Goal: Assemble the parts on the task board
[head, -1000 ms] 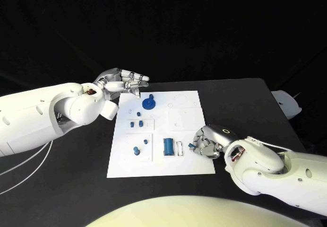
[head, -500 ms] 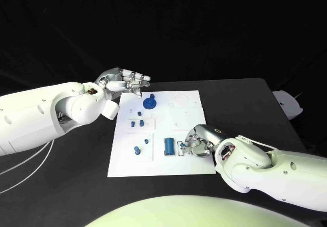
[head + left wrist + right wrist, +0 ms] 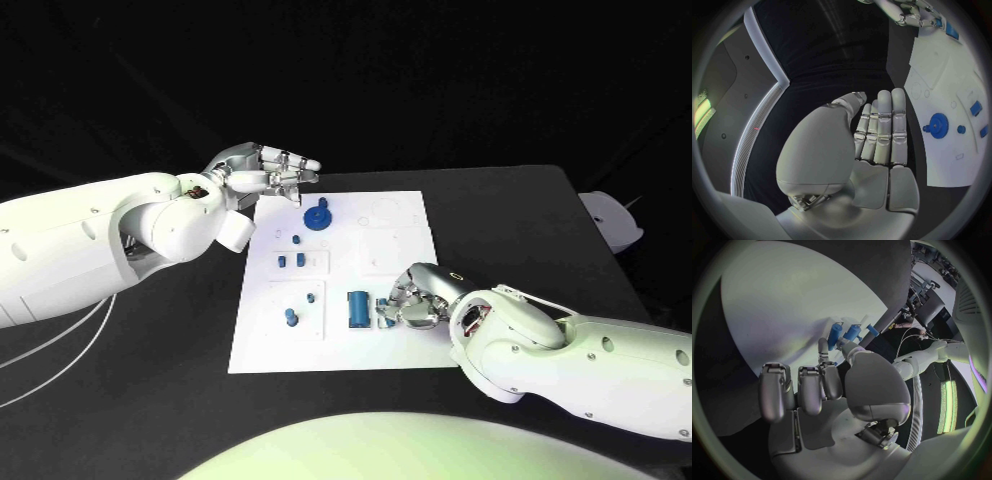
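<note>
Right hand (image 3: 411,300) pinching a small blue part (image 3: 385,307) over the task board (image 3: 404,345).
Blue cylinder (image 3: 356,308) lies just beside its fingertips; left hand (image 3: 260,170) hovers released, near the blue gear (image 3: 316,216).

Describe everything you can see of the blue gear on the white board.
The blue gear is a round toothed wheel, plastic by its look, with a raised hub and a small stub beside it. It lies flat near the far end of the white board, close to the left hand, which hovers apart from it. Nothing touches it.
</note>
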